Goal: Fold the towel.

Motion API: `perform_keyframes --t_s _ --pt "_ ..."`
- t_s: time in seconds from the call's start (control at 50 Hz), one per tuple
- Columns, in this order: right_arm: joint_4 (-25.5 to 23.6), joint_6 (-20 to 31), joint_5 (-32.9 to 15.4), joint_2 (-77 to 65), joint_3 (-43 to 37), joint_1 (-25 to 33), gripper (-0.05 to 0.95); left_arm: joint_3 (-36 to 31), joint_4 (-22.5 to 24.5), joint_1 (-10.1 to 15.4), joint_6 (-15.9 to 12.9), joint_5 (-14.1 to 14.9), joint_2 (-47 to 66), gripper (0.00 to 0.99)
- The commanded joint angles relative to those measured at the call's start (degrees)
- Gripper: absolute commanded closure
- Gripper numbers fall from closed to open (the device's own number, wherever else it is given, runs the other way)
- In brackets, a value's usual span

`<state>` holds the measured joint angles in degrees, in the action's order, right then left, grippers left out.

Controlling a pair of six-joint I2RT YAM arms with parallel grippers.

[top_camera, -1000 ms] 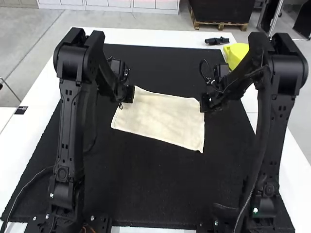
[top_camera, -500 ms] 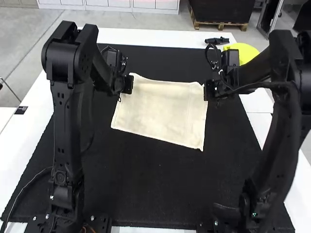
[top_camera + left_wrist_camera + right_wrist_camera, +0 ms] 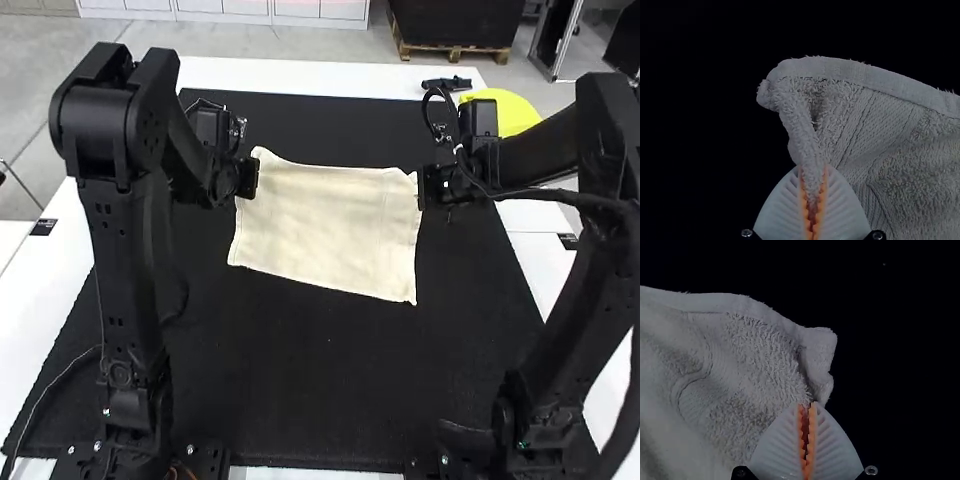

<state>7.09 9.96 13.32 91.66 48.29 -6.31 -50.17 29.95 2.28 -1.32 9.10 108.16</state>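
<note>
A cream towel (image 3: 325, 228) is stretched out between my two grippers over the black mat, its near edge slanting toward the view's right. My left gripper (image 3: 248, 180) is at its far left corner, and my right gripper (image 3: 424, 188) is at its far right corner. In the left wrist view, my left gripper (image 3: 813, 172) is shut on a pinched fold of the towel (image 3: 900, 135) beside the corner. The right wrist view has my right gripper (image 3: 807, 407) shut on the edge of the towel (image 3: 740, 380), close to a small curled corner.
A black mat (image 3: 320, 400) covers most of the white table (image 3: 300, 78). Near the table's far right edge are a small black object (image 3: 446, 84) and a yellow round item (image 3: 508, 108), the latter beyond the right arm.
Both grippers have moved toward the far side with the towel's far corners, the left one also leftward. The towel's far edge has risen in the view and it looks more spread and taut.
</note>
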Motion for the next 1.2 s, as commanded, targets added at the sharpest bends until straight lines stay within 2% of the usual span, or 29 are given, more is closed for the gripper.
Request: perform_keyframes --t_s 0.0,0.32,0.6,0.78,1.18 --pt "-0.9 0.9 -5.7 -2.7 -0.7 1.0 0.91 1.6 0.9 -3.3 -3.0 -6.6 -3.3 0.972" --pt "-3.9 0.9 -5.8 -6.6 -4.8 -0.1 0.91 8.0 1.2 -1.7 -4.0 -6.6 -7.3 0.972" --pt "-4.6 1.7 -5.8 -8.5 -8.1 -0.2 0.91 14.2 3.7 -1.1 -4.1 -5.6 -8.8 0.972" --pt "-8.0 2.5 -5.6 -9.7 -10.0 -0.4 0.91 17.1 5.8 -1.0 -4.2 -5.4 -10.2 0.972" --pt "-8.0 2.6 -5.7 -11.1 -17.1 -3.5 0.91 20.6 7.3 -0.9 -4.9 -5.0 -10.2 0.972"
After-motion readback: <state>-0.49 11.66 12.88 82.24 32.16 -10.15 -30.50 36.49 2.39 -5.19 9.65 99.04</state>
